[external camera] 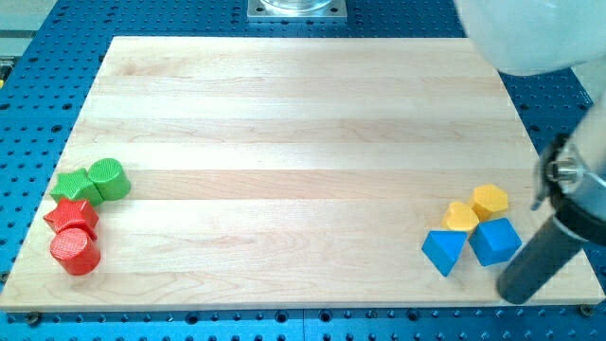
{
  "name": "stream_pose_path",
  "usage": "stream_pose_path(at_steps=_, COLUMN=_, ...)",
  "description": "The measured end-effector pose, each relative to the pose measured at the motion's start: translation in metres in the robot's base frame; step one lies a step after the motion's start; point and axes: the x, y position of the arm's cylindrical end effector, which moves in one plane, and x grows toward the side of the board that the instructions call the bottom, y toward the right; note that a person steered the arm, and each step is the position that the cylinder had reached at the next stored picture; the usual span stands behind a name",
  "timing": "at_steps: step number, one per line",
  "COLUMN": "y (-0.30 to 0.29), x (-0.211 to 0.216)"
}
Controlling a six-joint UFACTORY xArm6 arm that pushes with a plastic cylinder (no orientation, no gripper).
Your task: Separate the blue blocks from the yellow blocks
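Near the view's bottom right, two blue blocks and two yellow blocks sit bunched together. A blue triangular block (443, 251) lies left of a blue cube (495, 241). A yellow block with a rounded top (461, 217) touches both from above, and a yellow hexagonal block (490, 201) sits just to its upper right. My rod comes down from the right edge; my tip (519, 288) rests just below and right of the blue cube, close to it but apart.
At the view's left edge, a green star-like block (73, 186) and a green cylinder (110, 179) sit above a red star-like block (73, 217) and a red cylinder (76, 251). The wooden board's (303, 123) bottom edge lies just below my tip.
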Motion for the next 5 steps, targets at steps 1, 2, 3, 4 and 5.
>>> stream_pose_path(at_steps=1, y=0.035, x=-0.002)
stream_pose_path(at_steps=2, y=0.038, x=-0.009)
stream_pose_path(at_steps=3, y=0.047, x=-0.014)
stream_pose_path(at_steps=4, y=0.084, x=-0.037)
stream_pose_path(at_steps=5, y=0.07, x=-0.044)
